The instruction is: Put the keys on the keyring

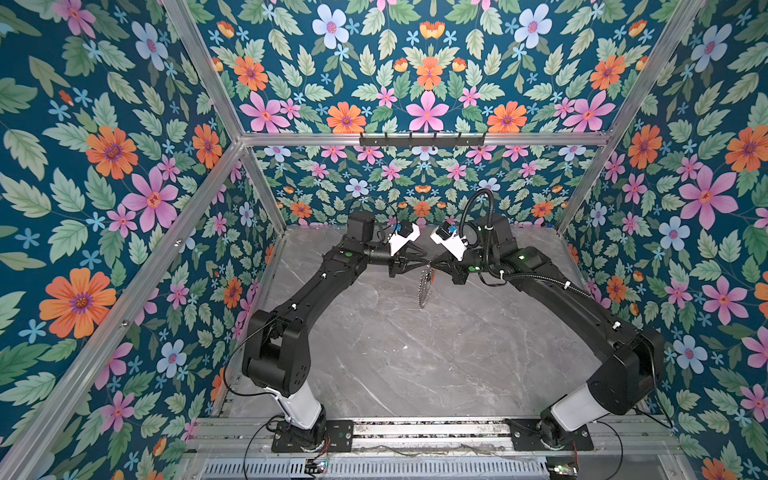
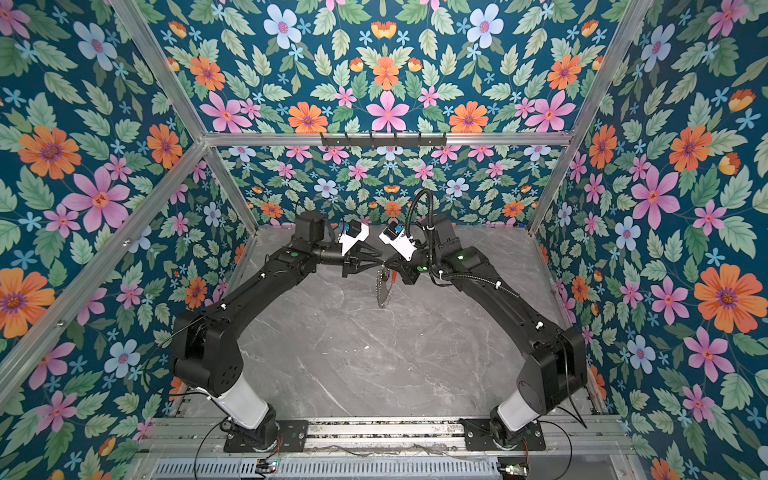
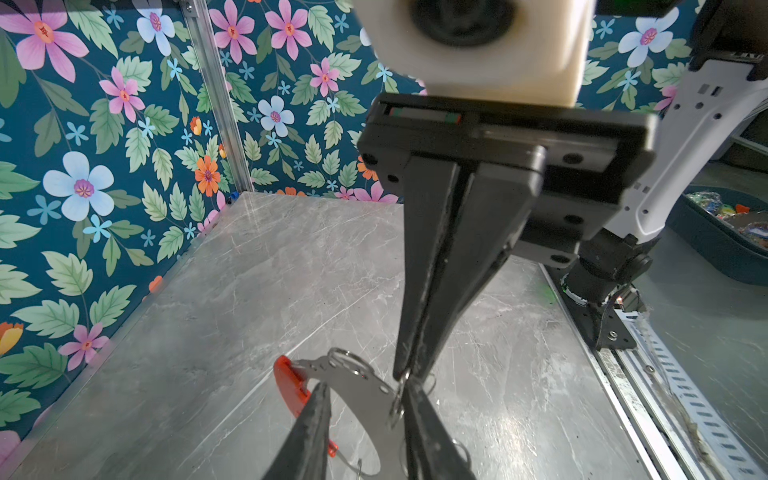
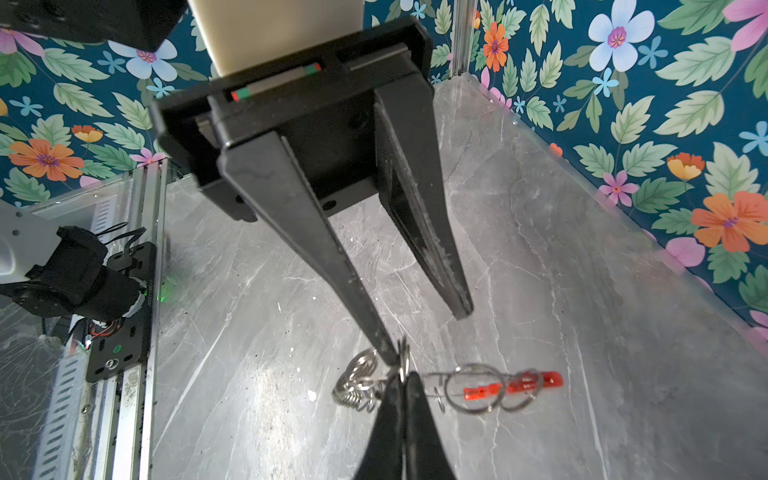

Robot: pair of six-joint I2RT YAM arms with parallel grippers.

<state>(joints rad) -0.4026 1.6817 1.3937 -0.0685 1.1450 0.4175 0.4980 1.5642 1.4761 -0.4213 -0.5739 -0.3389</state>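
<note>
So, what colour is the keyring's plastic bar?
The bar is red, clearest in the right wrist view.

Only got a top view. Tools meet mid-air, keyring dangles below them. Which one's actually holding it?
Observer: The right tool, shut on a small steel loop of the keyring; the left wrist view shows it.
Operator: Left one?
Observer: The left tool is open; in the right wrist view one finger reaches that loop, the other stands clear.
Operator: Fob on?
Observer: No black fob shows in either wrist view, only a bunch of steel loops, a curved grey metal plate and the red bar.
</note>
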